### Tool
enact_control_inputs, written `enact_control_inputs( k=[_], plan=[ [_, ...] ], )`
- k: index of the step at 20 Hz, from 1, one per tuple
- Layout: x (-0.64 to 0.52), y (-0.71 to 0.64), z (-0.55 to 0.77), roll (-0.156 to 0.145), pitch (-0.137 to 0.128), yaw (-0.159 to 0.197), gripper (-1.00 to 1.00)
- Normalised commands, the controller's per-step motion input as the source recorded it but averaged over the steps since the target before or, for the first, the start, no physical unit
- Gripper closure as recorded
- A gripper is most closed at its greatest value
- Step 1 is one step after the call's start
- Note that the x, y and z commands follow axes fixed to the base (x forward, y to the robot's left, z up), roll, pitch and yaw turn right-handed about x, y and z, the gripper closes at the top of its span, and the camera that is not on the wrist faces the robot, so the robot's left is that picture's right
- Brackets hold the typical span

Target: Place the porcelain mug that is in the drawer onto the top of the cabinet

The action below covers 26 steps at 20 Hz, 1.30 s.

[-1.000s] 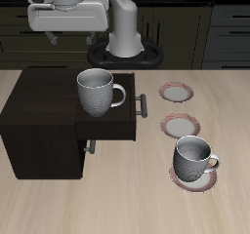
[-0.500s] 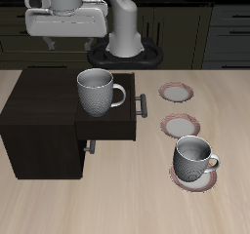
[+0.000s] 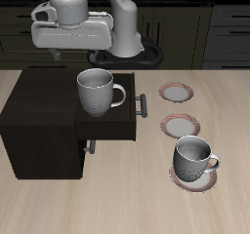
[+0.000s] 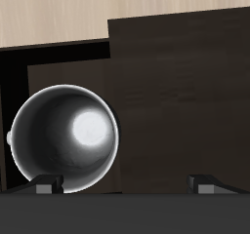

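Dark wood cabinet (image 3: 39, 116) has its drawer (image 3: 107, 121) pulled out, and the mug (image 3: 98, 90) sits upright inside it, handle turned toward the drawer's metal bar handle (image 3: 143, 103). So the task is barely begun: the mug is not gripped, not lifted, and the cabinet top carries nothing.

The gripper (image 3: 66, 51) hangs above the back of the cabinet, well apart from the mug, behind and above it. In the wrist view both fingertips (image 4: 44, 186) show at the frame edge, spread wide with nothing between them, so the pincer is released. That view looks straight down into the mug (image 4: 66, 138), dark inside with a bright spot, next to the cabinet top (image 4: 181, 92).

Left, as I judge it: come down over the mug, close on its rim or wall, lift it clear of the drawer, set it on the cabinet top, let go.

A second mug (image 3: 193, 158) on a saucer (image 3: 192, 176) stands beyond the drawer; it is not the target.
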Motion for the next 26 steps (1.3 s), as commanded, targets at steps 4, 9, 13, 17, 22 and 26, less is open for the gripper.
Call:
enact_control_inputs(
  k=[4, 9, 13, 17, 22, 26],
  plan=[
    [0.03, 0.0, -0.26, 0.002, 0.02, -0.024, -1.0],
    [0.05, 0.01, -0.34, 0.001, 0.042, -0.005, -1.0],
    [0.02, 0.06, -0.3, 0.005, 0.035, -0.015, -1.0],
    [0.02, 0.16, -0.37, -0.002, 0.043, 0.034, -1.0],
    [-0.06, 0.22, -0.28, 0.051, 0.027, 0.003, 1.0],
    [-0.05, 0.11, -0.03, 0.021, 0.001, 0.008, 1.0]
  ],
)
